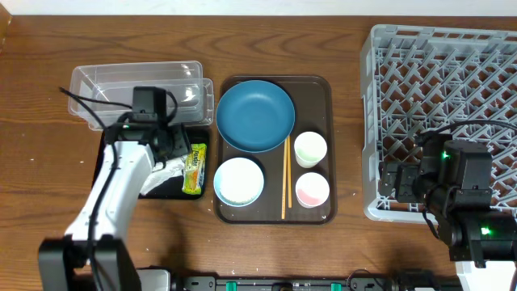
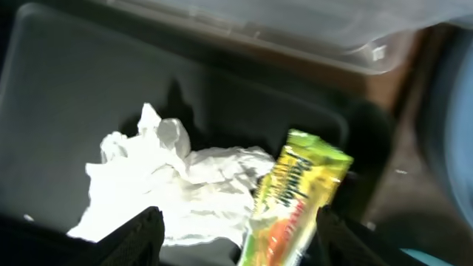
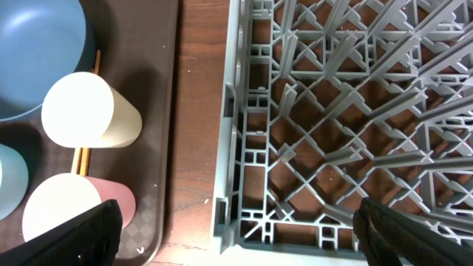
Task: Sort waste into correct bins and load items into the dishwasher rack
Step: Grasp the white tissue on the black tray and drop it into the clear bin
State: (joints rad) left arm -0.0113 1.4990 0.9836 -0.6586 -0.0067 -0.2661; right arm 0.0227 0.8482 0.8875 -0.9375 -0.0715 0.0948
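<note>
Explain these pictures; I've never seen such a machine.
Two robot arms stand at a wooden table. One picture looks down from above; the others come from wrist cameras. The left hand hangs open over a crumpled white tissue and yellow-green snack wrapper in a shallow black tray. The right hand, also open, is at the edge of a grey plastic rack. A dark brown serving tray carries a round blue plate, white bowl, two small cups and wooden chopsticks. Nothing is held.

Left arm (image 1: 121, 174) hides most of black tray (image 1: 202, 136).
</note>
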